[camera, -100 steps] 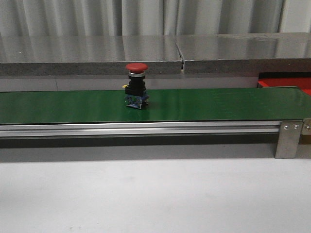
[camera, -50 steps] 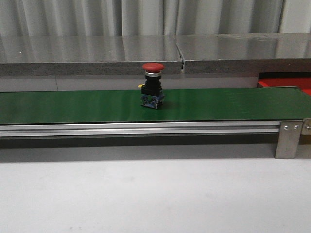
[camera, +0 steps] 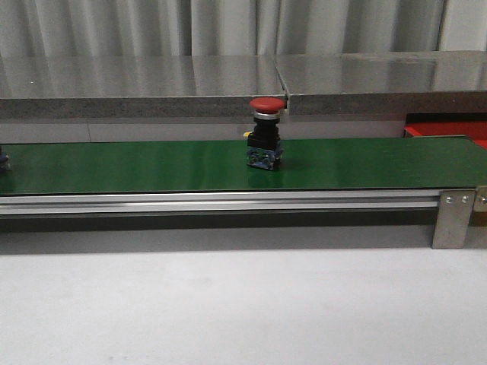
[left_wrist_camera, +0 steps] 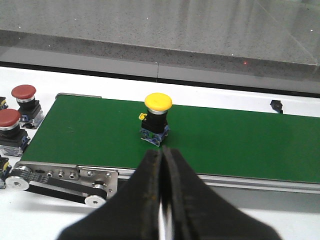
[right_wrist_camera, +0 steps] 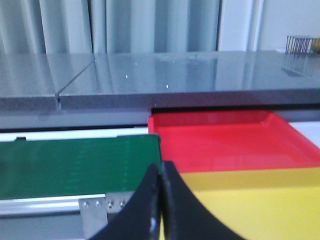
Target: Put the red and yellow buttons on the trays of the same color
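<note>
A red button [camera: 265, 133] with a dark body stands upright on the green belt [camera: 137, 167], about mid-belt in the front view. A yellow button [left_wrist_camera: 157, 118] stands on the belt [left_wrist_camera: 240, 145] in the left wrist view, just beyond my left gripper [left_wrist_camera: 162, 151], which is shut and empty. My right gripper [right_wrist_camera: 161, 166] is shut and empty at the belt's end [right_wrist_camera: 75, 160], facing the red tray [right_wrist_camera: 225, 142] and the yellow tray [right_wrist_camera: 250, 205] in front of it. The red tray's corner [camera: 449, 131] shows at the far right of the front view. Neither gripper shows in the front view.
Two more red buttons [left_wrist_camera: 24, 98] [left_wrist_camera: 9, 126] stand on the white table beside the belt's start. A small dark object [left_wrist_camera: 276, 105] lies behind the belt. A grey ledge [camera: 228, 91] runs behind the belt. An aluminium rail and bracket [camera: 451, 217] edge its front.
The red button has ridden to the right along the belt. A small dark object has come into view at the belt's far left edge.
</note>
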Available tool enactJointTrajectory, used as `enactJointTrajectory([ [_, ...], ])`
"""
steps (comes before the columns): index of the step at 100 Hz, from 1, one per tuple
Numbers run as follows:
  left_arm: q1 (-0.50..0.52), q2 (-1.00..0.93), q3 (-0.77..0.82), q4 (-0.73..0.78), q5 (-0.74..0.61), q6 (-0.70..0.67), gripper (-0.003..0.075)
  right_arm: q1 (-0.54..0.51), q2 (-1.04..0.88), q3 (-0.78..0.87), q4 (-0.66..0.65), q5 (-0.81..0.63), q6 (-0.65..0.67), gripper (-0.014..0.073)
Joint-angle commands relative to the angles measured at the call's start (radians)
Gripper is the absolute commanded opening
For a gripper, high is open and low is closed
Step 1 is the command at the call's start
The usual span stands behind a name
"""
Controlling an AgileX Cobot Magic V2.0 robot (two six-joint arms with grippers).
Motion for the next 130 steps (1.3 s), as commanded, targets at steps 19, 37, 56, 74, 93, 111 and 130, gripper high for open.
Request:
enactJointTrajectory([
  [19, -0.008, 0.003, -0.024, -0.012, -0.083, 0.001, -0.0019, -0.005, 0.253, -0.340, -0.017, 0.204, -0.005, -0.0067],
  [37, -0.008, 0.003, -0.024, -0.012, -0.083, 0.001, -0.0019, -0.005, 0.548, -0.622, -0.018, 0.530, -0.005, -0.0067],
  [56, -0.007, 0.003, -0.024, -0.012, -0.083, 0.001, -0.0019, -0.005, 0.806, -0.816, 0.000, 0.608, -0.005, -0.0067],
  [74, -0.008, 0.003, -0.024, -0.012, -0.083, 0.001, -0.0019, -0.005, 0.951, -0.883, 0.027, 0.606, -0.005, -0.0067],
  [93, -0.007, 0.003, -0.024, -0.012, -0.083, 0.001, -0.0019, -0.005, 1.021, -0.885, 0.027, 0.633, -0.030, -0.0004],
  [111, -0.008, 0.003, -0.024, -0.012, -0.083, 0.001, -0.0019, -0.005, 1.029, -0.885, 0.027, 0.663, -0.090, 0.0316],
  [130, -0.008, 0.003, -0.024, -0.012, -0.083, 0.001, -0.0019, -0.005, 1.029, -0.885, 0.049, 0.663, -0.090, 0.0668],
])
